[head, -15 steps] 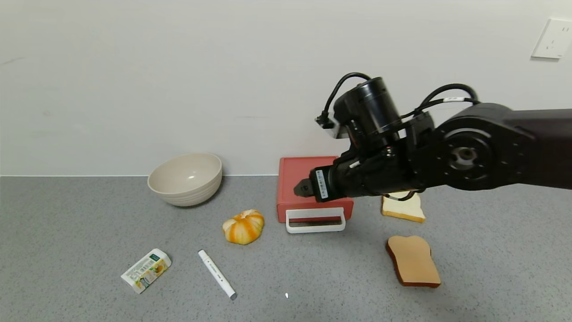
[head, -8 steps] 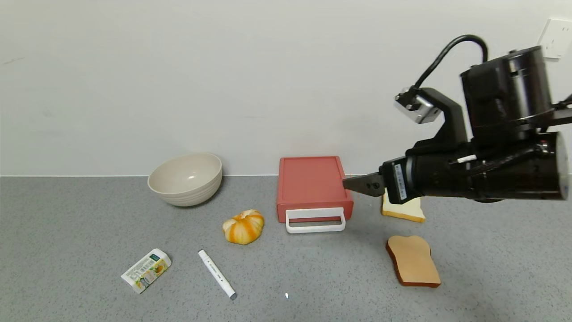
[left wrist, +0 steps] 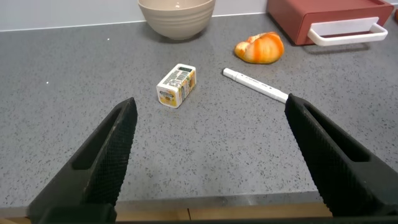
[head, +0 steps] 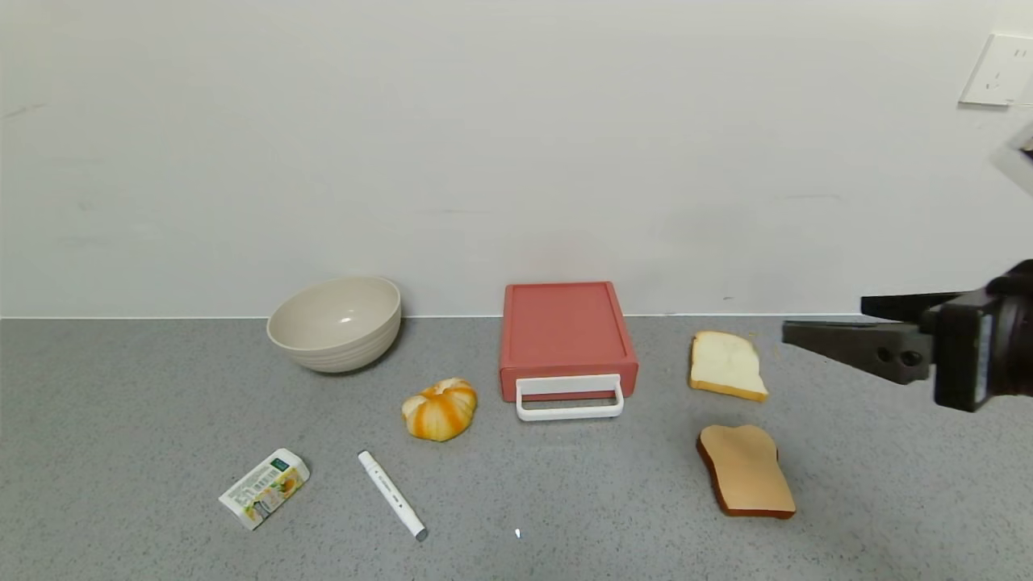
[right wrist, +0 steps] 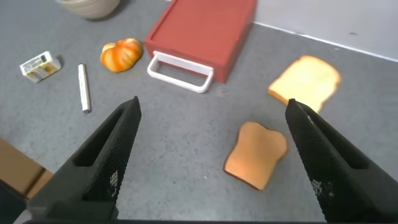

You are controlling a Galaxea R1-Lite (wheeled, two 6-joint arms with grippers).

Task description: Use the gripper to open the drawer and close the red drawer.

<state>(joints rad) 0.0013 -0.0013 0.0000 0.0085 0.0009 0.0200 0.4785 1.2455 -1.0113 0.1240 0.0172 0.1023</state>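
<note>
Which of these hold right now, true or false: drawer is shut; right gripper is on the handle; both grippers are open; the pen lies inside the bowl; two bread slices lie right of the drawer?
1. The drawer is shut. True: its front sits flush with the box.
2. The right gripper is on the handle. False: it hangs far off to the right, touching nothing.
3. Both grippers are open. True: the left gripper and the right one both show spread fingers.
4. The pen lies inside the bowl. False: it lies on the counter near the pumpkin.
5. Two bread slices lie right of the drawer. True.
</note>
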